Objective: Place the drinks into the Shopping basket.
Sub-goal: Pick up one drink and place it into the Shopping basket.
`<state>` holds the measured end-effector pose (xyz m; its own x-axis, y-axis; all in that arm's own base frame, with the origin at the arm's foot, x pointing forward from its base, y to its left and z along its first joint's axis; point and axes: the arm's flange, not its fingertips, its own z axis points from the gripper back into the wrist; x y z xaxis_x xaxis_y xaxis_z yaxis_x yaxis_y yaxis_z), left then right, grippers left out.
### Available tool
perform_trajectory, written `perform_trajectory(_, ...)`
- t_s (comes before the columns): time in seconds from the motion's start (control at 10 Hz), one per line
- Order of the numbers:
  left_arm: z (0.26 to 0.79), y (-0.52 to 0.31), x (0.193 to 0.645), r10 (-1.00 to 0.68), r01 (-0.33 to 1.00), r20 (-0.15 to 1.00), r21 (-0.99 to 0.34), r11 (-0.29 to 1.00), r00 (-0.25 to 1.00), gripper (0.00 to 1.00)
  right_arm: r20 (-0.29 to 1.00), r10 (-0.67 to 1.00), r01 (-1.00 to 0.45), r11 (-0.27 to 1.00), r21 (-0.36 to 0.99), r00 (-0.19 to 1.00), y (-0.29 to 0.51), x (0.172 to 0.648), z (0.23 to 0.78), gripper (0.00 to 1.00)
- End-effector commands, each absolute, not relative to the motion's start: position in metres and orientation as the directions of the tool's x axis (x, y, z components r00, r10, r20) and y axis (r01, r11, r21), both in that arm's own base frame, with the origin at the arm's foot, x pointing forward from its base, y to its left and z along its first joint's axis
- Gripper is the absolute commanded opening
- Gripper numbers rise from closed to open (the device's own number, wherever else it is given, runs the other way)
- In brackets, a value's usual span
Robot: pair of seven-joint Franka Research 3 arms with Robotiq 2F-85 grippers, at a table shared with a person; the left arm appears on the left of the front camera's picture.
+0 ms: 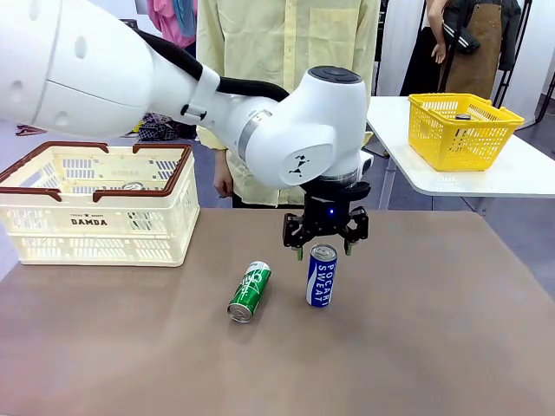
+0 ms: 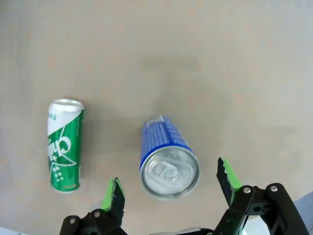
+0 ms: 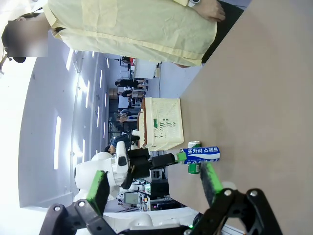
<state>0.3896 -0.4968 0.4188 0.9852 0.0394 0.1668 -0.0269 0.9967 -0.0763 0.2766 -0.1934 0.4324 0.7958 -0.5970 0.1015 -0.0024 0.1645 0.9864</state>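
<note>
The blue can (image 1: pixel 321 276) carries white "Pocari Sweat" lettering under a silver top. The green can (image 1: pixel 250 291) has white lettering and a silver top too. The Shopping basket (image 1: pixel 52 227) is cream-white and slotted, with a dark brown rim and dark "DAMDA" print. The desk (image 1: pixel 416 338) is plain brown. The left gripper (image 1: pixel 323 251) is black, its fingers (image 2: pixel 113 196) padded green. The mesh basket (image 1: pixel 464 143) is yellow.

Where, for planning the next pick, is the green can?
In the front view the green can lies on its side, just left of the upright blue can.
</note>
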Motion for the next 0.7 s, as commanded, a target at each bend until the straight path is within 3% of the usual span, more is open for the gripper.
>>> perform_trajectory(0.0,0.409,-0.506,0.409,-0.025,0.032,0.123,-0.053,0.998,0.992,1.00,0.121,-0.602,-0.030,0.158,0.987,0.789,-0.194,0.280,0.435,1.00)
perform_trajectory(0.2,0.395,-0.503,0.418,-0.016,0.017,0.078,-0.007,1.000,0.997,1.00,0.121,-0.602,-0.030,0.158,0.987,0.789,-0.194,0.280,0.435,1.00)
perform_trajectory(0.6,0.381,-0.494,0.420,-0.081,0.075,-0.050,-0.108,0.991,0.995,1.00,0.121,-0.602,-0.030,0.158,0.987,0.789,-0.194,0.280,0.435,1.00)
